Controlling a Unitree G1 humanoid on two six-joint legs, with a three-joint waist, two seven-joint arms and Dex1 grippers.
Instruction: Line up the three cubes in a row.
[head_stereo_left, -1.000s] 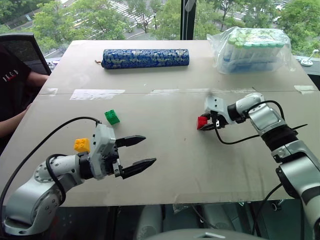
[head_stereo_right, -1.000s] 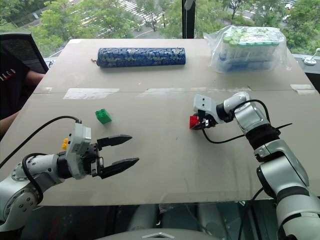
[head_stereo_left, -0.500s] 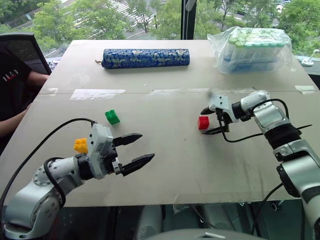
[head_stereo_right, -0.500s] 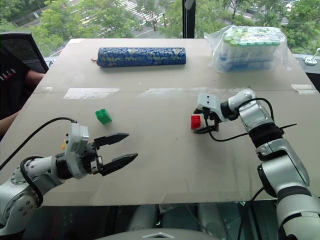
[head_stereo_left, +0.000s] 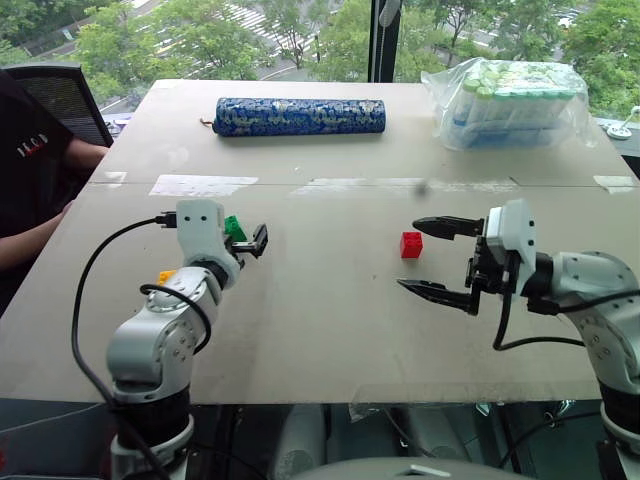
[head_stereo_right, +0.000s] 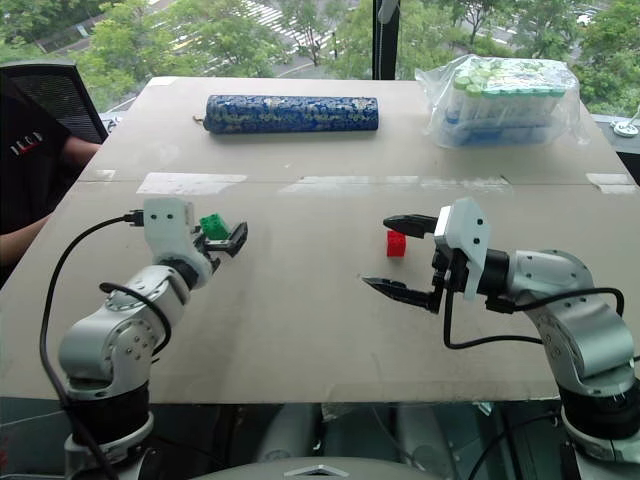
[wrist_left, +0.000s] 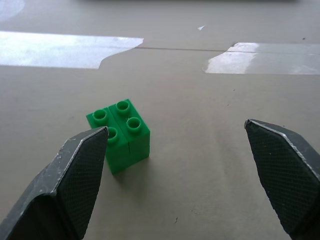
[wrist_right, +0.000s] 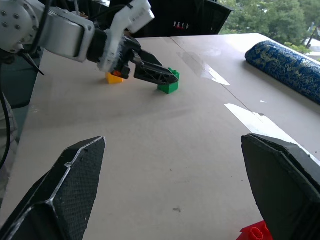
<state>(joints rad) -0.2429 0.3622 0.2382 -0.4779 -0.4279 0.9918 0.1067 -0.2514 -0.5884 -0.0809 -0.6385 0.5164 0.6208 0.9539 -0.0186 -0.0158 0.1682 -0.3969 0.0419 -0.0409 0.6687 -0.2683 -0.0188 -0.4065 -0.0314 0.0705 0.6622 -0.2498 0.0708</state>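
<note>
Black fingers of the right gripper stand spread wide, empty, with the red cube alone on the table just at their eleven o'clock. Farther left, the left gripper is likewise spread — one finger just beside the green cube, studs up. At that arm's seven o'clock sits the yellow cube. No legible writing shows on the blue roll or tube bag at the far edge.
</note>
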